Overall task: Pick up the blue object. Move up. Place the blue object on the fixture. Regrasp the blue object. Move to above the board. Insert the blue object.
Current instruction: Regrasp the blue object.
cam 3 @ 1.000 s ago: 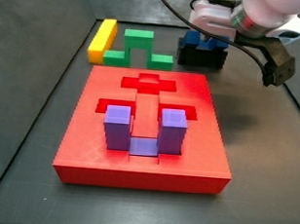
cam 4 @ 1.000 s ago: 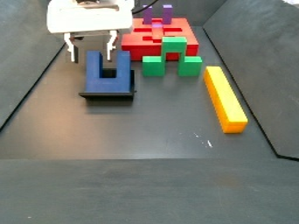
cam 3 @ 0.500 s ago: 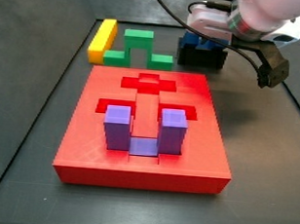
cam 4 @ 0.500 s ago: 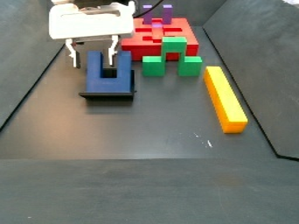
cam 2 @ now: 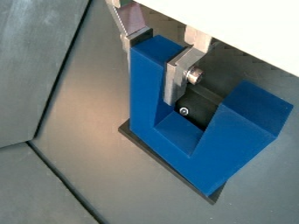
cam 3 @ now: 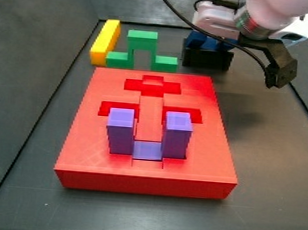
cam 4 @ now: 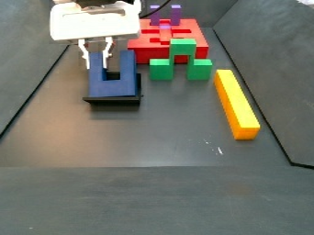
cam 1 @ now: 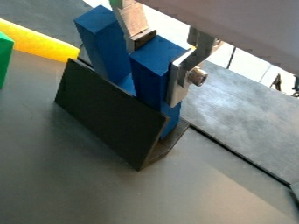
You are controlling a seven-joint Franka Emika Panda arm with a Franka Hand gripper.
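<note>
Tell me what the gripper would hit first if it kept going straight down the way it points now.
The gripper straddles one prong of the blue object on the fixture. Going down, its fingers would probably reach the blue object's base or the fixture first; depth is unclear.

- The blue object (cam 4: 113, 77) stands on the fixture (cam 4: 114, 96), its 2 prongs pointing up.
- The gripper (cam 4: 101, 57) sits above it, with 1 prong between its fingers (cam 2: 177, 77).
- In a side view the board (cam 3: 148, 137) lies in front of the fixture (cam 3: 208, 61).
- A U-shaped block (cam 3: 149, 133) sits in the board.
- A stepped block (cam 3: 148, 47) lies just behind the board, with a long bar (cam 3: 107, 40) at its left.
</note>
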